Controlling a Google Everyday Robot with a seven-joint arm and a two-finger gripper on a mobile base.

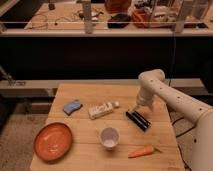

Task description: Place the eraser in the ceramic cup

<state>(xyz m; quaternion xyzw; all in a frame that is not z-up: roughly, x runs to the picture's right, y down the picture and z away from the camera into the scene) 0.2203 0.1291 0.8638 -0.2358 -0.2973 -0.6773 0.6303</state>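
Note:
The eraser [138,120], a black ridged block, lies flat on the wooden table [90,95] right of centre, angled from upper left to lower right. My gripper [136,108] points down at the eraser's far left end, right above it or touching it. The ceramic cup [109,137], small and white, stands upright in front of and to the left of the eraser, apart from it. The white arm [165,92] reaches in from the right.
An orange plate [53,141] sits at the front left. A carrot [141,151] lies at the front right of the cup. A white tube [102,109] and a small blue pad [72,106] lie left of the eraser. A cluttered bench [110,25] stands behind.

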